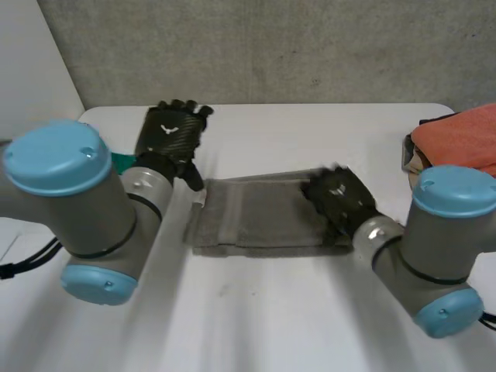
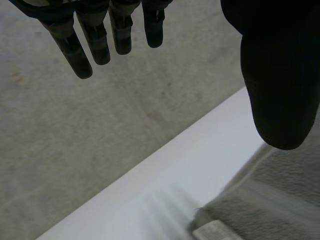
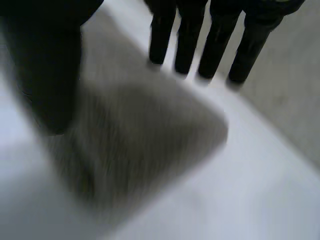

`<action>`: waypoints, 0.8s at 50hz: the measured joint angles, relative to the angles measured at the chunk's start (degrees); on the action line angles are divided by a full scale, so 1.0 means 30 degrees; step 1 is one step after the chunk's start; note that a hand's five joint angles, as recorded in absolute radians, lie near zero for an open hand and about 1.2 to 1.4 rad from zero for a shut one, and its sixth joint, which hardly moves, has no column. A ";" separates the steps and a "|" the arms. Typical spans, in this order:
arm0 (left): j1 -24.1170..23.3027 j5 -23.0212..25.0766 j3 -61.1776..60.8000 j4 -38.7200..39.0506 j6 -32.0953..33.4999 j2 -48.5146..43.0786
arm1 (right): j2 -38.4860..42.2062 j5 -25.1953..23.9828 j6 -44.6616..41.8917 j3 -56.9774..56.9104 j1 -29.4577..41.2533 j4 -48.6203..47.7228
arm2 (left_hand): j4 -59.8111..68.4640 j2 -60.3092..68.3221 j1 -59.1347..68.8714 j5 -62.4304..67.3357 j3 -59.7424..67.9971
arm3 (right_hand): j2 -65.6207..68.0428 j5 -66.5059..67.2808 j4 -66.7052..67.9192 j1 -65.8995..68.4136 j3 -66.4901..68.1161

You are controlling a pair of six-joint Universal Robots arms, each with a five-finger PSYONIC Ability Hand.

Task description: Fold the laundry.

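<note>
A grey towel lies folded into a flat rectangle in the middle of the white table. My left hand hovers just beyond the towel's far left corner, open, with straight fingers and the thumb spread wide over that corner. My right hand is moving fast over the towel's right end. Its fingers are straight and the thumb stands apart, with a towel corner lying under the palm and nothing pinched.
A pile of orange-red cloth sits at the table's right edge. A bit of green shows behind my left arm. Bare table lies in front of the towel, and a grey wall beyond the far edge.
</note>
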 measured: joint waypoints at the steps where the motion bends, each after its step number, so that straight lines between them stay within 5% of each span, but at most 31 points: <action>1: -0.0156 -0.0010 0.0062 0.0000 0.0001 -0.0132 | 0.0349 0.0033 -0.0311 0.0056 -0.0482 0.0377 | -0.0002 0.0000 0.0000 0.0000 0.0000 | 0.4175 0.4411 0.4080 0.4096 0.4083; 3: -0.0363 -0.0030 0.0105 -0.0018 0.0001 -0.0325 | 0.0906 0.0102 -0.1007 0.0068 -0.1265 0.0855 | 0.0000 0.0000 0.0002 0.0000 0.0000 | 1.0912 1.0533 1.0269 1.0707 1.0292; 6: -0.0526 -0.0056 0.0118 -0.0045 -0.0010 -0.0487 | 0.1393 0.0256 -0.1850 -0.0010 -0.1992 0.1139 | 0.0000 0.0000 0.0000 0.0000 0.0000 | 1.4914 1.4675 1.4647 1.3489 1.4626; 19: -0.0399 -0.0175 -0.0210 -0.0169 -0.0050 0.0374 | -0.1809 0.2365 -0.2904 -0.0816 -0.0936 -0.3204 | 0.0000 0.0000 0.0002 0.0000 0.0000 | 1.5830 1.6074 1.6195 1.3837 1.6042; 24: -0.0363 -0.0177 -0.0574 -0.0144 -0.0108 0.1016 | -0.1405 0.1268 -0.2833 -0.1532 0.1674 -0.3029 | 0.0000 0.0000 0.0000 0.0000 0.0000 | 1.5830 1.6176 1.6201 1.3837 1.6044; 30: -0.0127 -0.0208 -0.1159 -0.0023 -0.0214 0.1344 | 0.0771 -0.2506 -0.2915 -0.1387 0.4853 -0.2485 | -0.0002 0.0000 0.0000 0.0000 0.0000 | 1.5816 1.6167 1.6190 1.4011 1.6044; 35: 0.0419 -0.0364 -0.1326 0.0018 -0.0276 0.1318 | 0.2046 -0.4153 -0.2891 -0.1244 0.5327 -0.2407 | -0.0002 0.0000 0.0000 0.0000 0.0000 | 0.9168 0.9452 0.9386 0.9154 0.9359; 37: 0.0597 -0.0488 -0.1234 0.0022 -0.0308 0.1248 | 0.2225 -0.3584 -0.2668 -0.1320 0.5148 -0.2396 | 0.0000 0.0000 0.0000 0.0000 0.0000 | 0.0191 0.0798 0.0806 0.0371 0.0569; 40: 0.0590 -0.0596 -0.0945 0.0025 -0.0336 0.1145 | 0.1744 -0.2244 -0.2091 -0.1398 0.4723 -0.2397 | -0.0002 0.0000 0.0002 0.0000 0.0000 | -0.2554 -0.2191 -0.2414 -0.2347 -0.2446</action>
